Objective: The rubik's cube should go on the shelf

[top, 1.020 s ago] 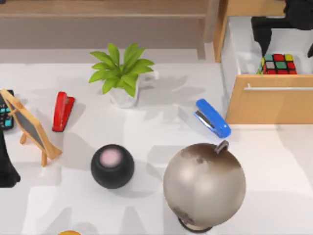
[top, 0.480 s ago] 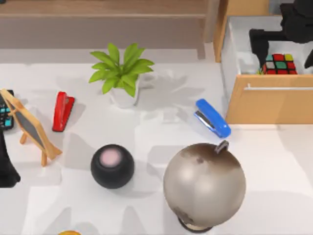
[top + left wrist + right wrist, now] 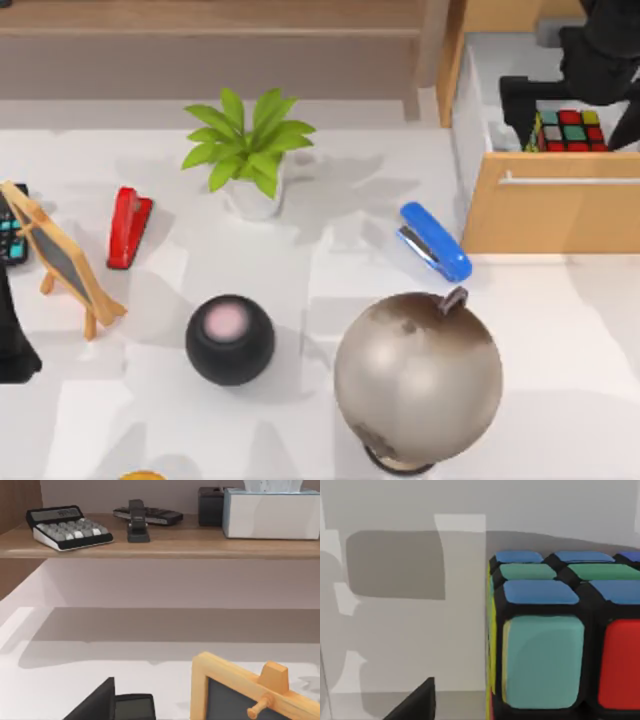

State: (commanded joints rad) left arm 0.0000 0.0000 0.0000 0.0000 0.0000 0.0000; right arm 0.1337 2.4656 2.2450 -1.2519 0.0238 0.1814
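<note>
The rubik's cube [image 3: 570, 130] lies inside the open drawer [image 3: 550, 205] of the wooden cabinet at the far right of the surface [image 3: 330, 270], close behind the drawer's front panel. The right hand [image 3: 575, 85] hangs directly above the drawer; one dark finger [image 3: 515, 100] reaches down just beside the cube's left face. The other finger runs off the picture's right edge, so whether the hand is spread or pinching the cube cannot be told. In the right wrist view the cube [image 3: 565, 635] sits close to the camera on the drawer's pale floor, showing teal, red, blue and green stickers on a black grid.

The shelf [image 3: 210, 20] runs along the far edge, left of the cabinet. In the left wrist view the shelf [image 3: 160, 547] carries a calculator [image 3: 67, 527], a black stapler [image 3: 137, 522] and a tissue box [image 3: 272, 510].

The left arm [image 3: 15, 340] is parked at the left edge of the surface, beside a small chalkboard easel [image 3: 60, 260]; the state of its hand cannot be told.

Also on the surface: a red stapler [image 3: 128, 227], a potted plant [image 3: 250, 150], a blue stapler [image 3: 435, 240], a black round speaker [image 3: 229, 338] and a globe [image 3: 418, 378].
</note>
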